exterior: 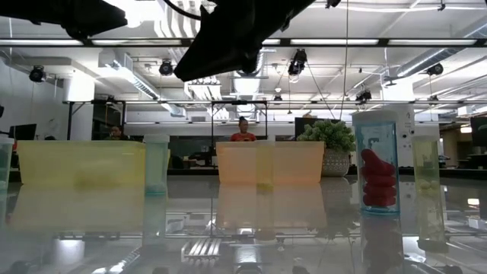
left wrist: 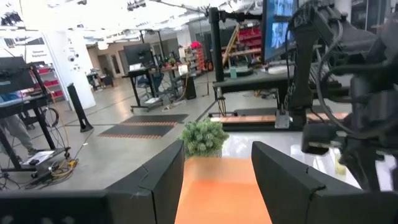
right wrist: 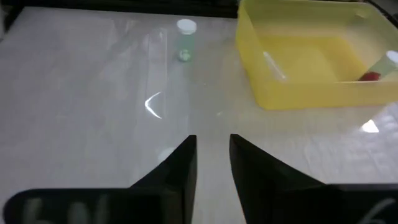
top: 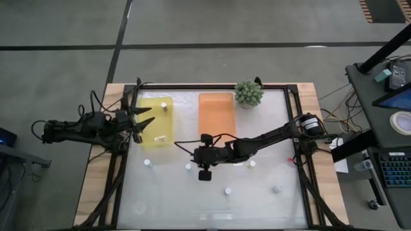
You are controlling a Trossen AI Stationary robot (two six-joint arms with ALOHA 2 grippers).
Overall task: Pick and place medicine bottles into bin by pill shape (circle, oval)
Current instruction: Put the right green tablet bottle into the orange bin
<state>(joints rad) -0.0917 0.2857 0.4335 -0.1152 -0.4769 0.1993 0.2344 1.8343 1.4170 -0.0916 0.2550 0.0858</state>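
High view has my right gripper [top: 196,154] out over the middle of the table [top: 257,205], just short of the near end of the orange tray [top: 216,115]. In the right wrist view its fingers [right wrist: 180,165] stand slightly parted with a narrow gap, and nothing sits in that gap, only bare tabletop below it.

My left gripper [top: 144,122] hangs at the edge of the yellow tray [top: 146,102], jaws spread wide and empty. Through them, in the left wrist view, I see the orange tray straight ahead and the green plant ball [left wrist: 203,137] beyond its far end.

The medicine bottles [top: 227,190] are scattered around my right jaws. One bottle [top: 188,167] stands just beside them, another [top: 148,163] stands farther ahead, and a third [top: 252,163] stands back under my right forearm. Two more stand well apart on the near half of the table.

Straight ahead of the right jaws stands a green-pill bottle [right wrist: 185,37], upright and apart from the yellow tray. Inside that tray, off to one side of the jaws, a red-pill bottle [right wrist: 379,68] lies tilted against the wall. A second capped bottle [top: 164,108] stands near the tray's far end.
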